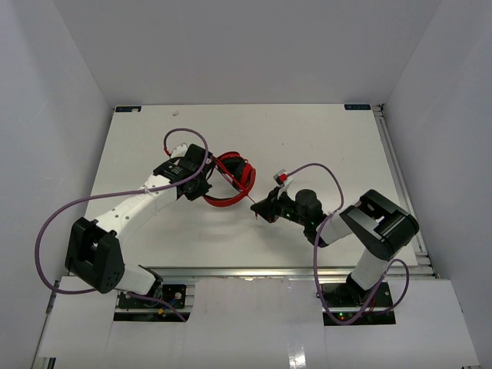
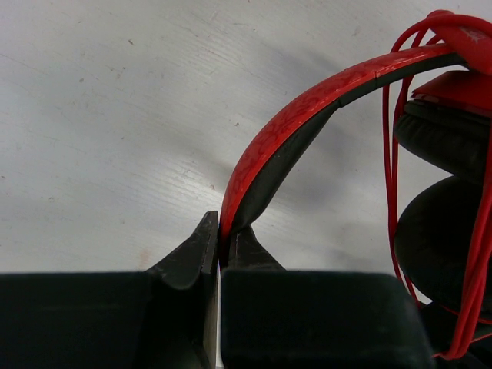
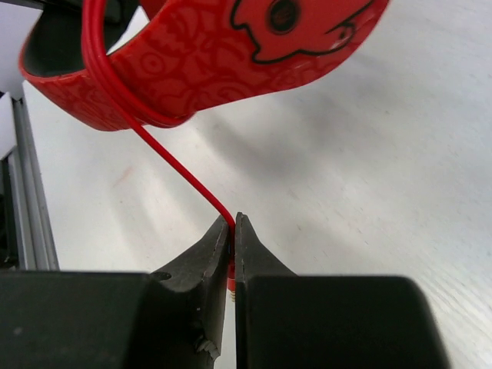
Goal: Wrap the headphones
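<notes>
The right gripper (image 3: 232, 231) has its black jaws pinched together on the thin red cord (image 3: 181, 173), which rises up and left to loop around the red patterned headband (image 3: 231, 54) over the white table (image 3: 369, 192), beside a metal rail (image 3: 27, 200).

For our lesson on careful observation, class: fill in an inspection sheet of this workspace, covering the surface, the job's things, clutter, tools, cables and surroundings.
Surface: white table top, matt, with a few faint scuffs.
Job's things: red over-ear headphones near the middle; thin red cord looped over the headband, one strand running taut to the right tool.
Clutter: nothing seen.
Tools: left tool shut on the headband's edge; right tool shut on the cord.
Cables: purple robot cables loop off both arms.
Surroundings: white enclosure walls on three sides; metal rail along the table's right edge.
</notes>
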Controlling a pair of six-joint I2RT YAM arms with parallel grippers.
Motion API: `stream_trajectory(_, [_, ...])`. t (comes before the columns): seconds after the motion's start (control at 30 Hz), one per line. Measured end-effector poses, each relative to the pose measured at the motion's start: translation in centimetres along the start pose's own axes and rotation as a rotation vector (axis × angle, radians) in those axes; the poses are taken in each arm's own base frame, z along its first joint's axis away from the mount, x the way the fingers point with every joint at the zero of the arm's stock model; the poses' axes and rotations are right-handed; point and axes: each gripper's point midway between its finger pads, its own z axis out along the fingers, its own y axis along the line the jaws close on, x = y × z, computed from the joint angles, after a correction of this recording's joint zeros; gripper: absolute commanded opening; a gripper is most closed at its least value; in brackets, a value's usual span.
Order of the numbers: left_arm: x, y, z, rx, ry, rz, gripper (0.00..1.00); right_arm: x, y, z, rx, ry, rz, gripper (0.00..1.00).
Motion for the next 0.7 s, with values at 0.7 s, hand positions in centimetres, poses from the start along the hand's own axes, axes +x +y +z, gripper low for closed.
stream_trajectory(0.7, [3.1,-0.2,5.3,-0.042,0.091,0.063,0.17,3.7,-4.6,0.7,0.132,0.094,0.073,0.08])
